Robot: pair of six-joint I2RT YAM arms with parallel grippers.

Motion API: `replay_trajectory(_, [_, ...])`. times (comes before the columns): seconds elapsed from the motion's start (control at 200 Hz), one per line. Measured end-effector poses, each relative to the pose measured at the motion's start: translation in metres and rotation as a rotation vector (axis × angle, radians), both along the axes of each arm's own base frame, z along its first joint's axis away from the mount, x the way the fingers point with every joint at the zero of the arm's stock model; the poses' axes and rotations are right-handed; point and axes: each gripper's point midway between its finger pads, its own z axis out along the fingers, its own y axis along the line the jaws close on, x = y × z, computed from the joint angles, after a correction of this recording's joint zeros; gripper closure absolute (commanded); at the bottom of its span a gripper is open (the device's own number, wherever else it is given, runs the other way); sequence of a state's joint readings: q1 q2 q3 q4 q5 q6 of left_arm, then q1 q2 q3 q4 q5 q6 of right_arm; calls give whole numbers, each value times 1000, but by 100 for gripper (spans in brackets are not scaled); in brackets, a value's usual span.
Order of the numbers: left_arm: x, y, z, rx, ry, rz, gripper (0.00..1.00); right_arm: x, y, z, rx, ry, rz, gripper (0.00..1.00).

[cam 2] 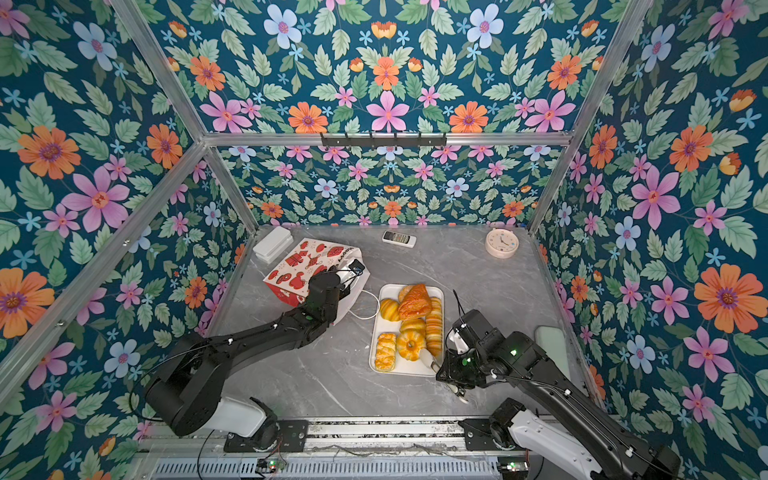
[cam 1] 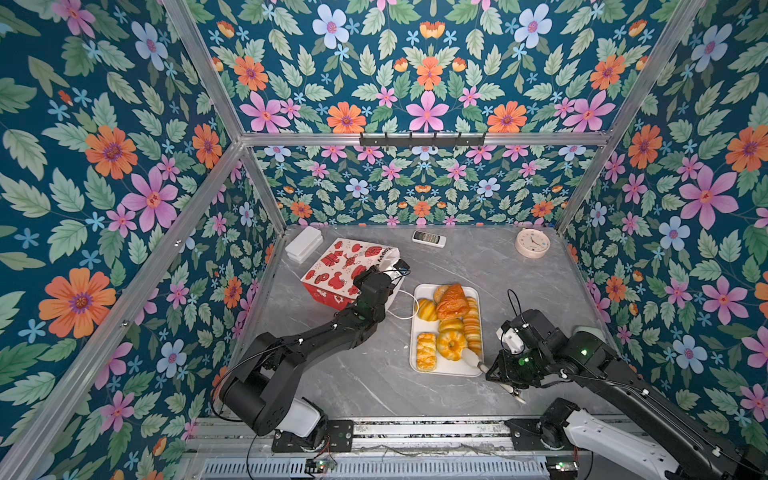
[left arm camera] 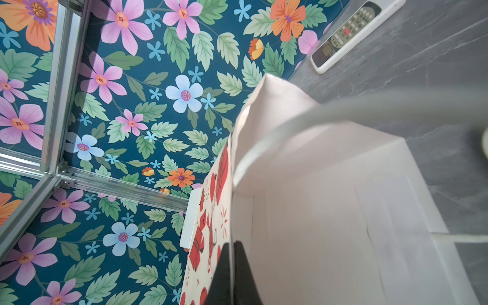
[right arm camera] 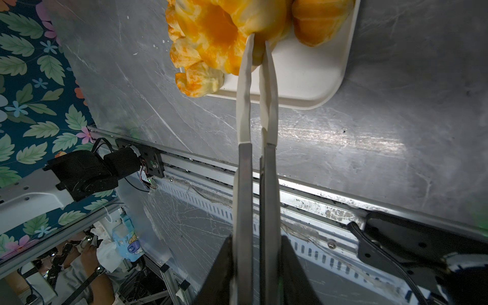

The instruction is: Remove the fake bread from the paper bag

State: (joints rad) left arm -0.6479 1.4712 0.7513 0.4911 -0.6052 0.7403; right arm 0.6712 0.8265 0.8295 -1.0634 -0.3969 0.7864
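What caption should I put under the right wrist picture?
Tongs in the right end effector touch a pumpkin-shaped bun on the white tray.

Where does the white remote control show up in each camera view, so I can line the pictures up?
Both top views: remote control lies at the far edge of the table, right of the paper bag.
Left wrist: remote control on the table beyond the paper bag.
Right wrist: not in it.
Shared landmark: the paper bag.
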Motion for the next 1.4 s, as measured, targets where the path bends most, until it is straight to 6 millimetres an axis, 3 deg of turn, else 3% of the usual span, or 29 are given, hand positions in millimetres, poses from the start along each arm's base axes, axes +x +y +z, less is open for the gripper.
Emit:
replay_trajectory(0.28, [-1,0,3,-7,-7,1,100,-6,-6,4,-2,3,-19,60])
replay_trajectory(0.485, [0,0,4,-10,-9,-1,100,-7,-8,10,21,-24,-33,60])
replay_trajectory(0.635, [-1,0,7,-15,-13,-1,100,-3,-13,30,52,-106,-63,62])
replay_trajectory(0.79, [-2,1,15,-30,-27,1,100,9,-32,43,-3,-219,-130,68])
replay_trajectory(1.025, [-3,2,45,-87,-65,5,100,46,-71,22,-286,-342,-248,65])
replay_trajectory(1.235, [-3,-4,88,-196,-70,-8,100,103,-106,1,-596,-400,-330,64])
replay_trajectory(1.4, [-7,-10,112,-289,-39,-29,100,144,-131,-31,-659,-338,-413,65])
